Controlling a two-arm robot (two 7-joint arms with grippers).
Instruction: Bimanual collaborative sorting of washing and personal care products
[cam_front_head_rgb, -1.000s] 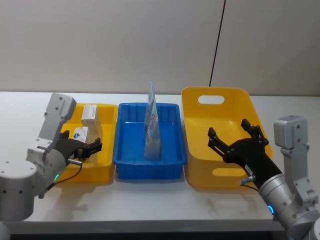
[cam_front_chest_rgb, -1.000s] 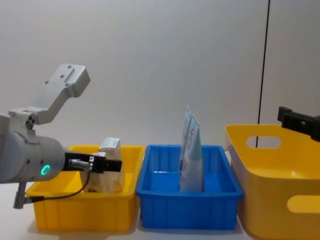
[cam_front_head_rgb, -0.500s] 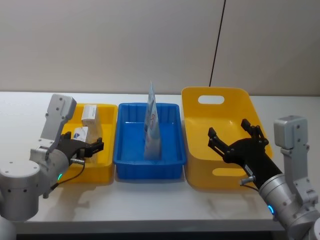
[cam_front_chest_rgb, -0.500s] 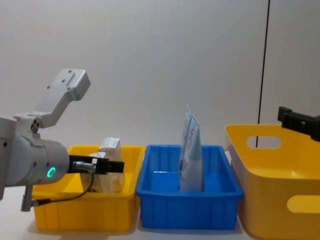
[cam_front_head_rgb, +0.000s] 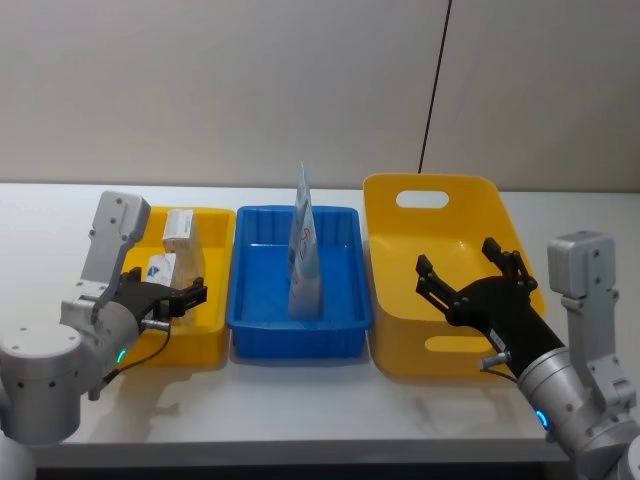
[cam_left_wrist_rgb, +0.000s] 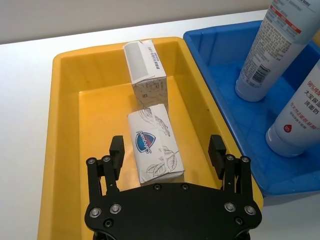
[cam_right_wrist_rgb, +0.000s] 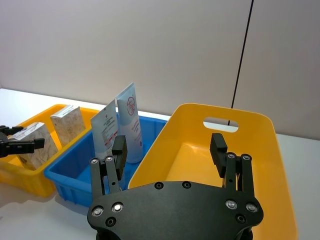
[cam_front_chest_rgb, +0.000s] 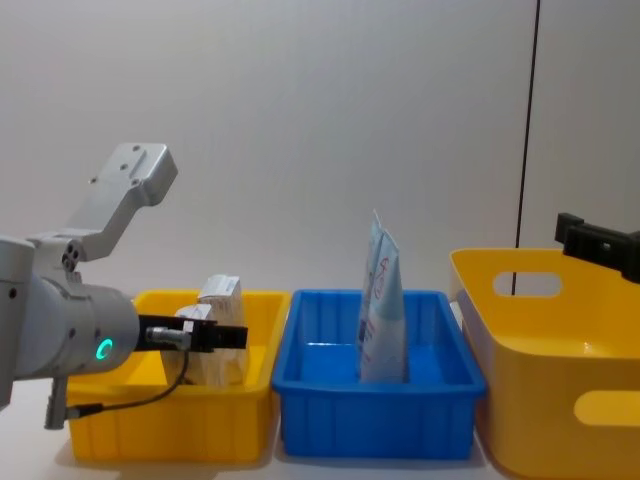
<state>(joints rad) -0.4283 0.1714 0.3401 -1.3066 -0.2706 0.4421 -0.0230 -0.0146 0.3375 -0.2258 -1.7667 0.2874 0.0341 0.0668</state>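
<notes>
3 containers sat in a row on the white desk (cam_front_head_rgb: 300, 405): a small yellow tray (cam_front_head_rgb: 185, 345) on the left, a blue tray (cam_front_head_rgb: 300, 340) in the middle and a big yellow bin (cam_front_head_rgb: 400, 350) on the right.

2 cartons lay in the yellow tray. The far carton (cam_left_wrist_rgb: 145, 70) stood on end toward the back. The near carton (cam_left_wrist_rgb: 152, 142) sat just in front of it, its face with the blue-and-red logo turned up. 2 tubes (cam_front_head_rgb: 303, 245) stood cap-down and close together in the blue tray, near its middle.

The left tool (cam_front_head_rgb: 178, 297) hung over the near end of the yellow tray, above the near carton, its fingers spread wide and holding nothing. The right tool (cam_right_wrist_rgb: 167, 141) hovered over the bin's near half, likewise spread apart and empty.
</notes>
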